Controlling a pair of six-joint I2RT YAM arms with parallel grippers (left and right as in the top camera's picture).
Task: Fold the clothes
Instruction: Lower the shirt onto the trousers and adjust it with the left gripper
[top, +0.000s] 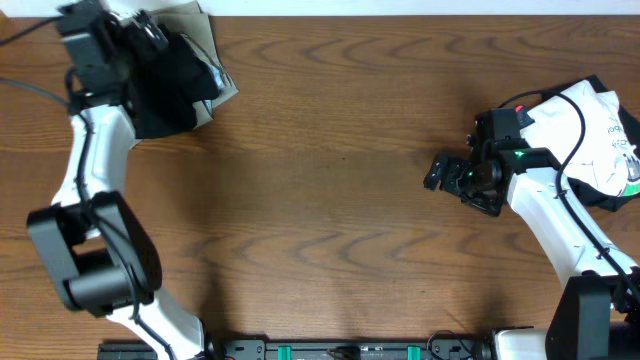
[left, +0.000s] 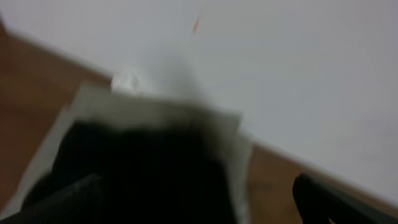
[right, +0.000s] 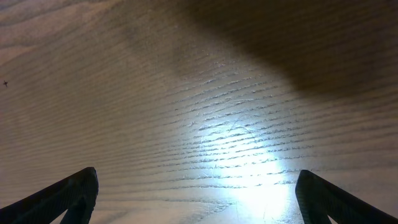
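The left hand (left: 198, 204) is being held with its fingers (left: 59, 202) spread wide at the lower corners of its wrist view, and nothing is being clamped between them. Just beyond them a dark garment (left: 143, 174) is lying, blurred, on a grey cloth (left: 155, 109), whose pale edge is being left bare along the far side and the right. Whether the fingers are touching the garment cannot be told through the blur. Behind the cloth the surface (left: 18, 124) is being met by a white wall (left: 298, 74). From overhead, this hand is being seen over the dark garment at the far left corner of the surface.

The right hand (right: 198, 202) is likewise being held with its fingers apart and empty, low over bare wood on which a bright patch of light (right: 242, 162) is being thrown. From overhead it is being pointed toward the middle of the surface. A white garment (top: 600, 130) is lying behind it at the right edge, partly covered by the right arm (top: 545, 205). The two garments are lying well apart.
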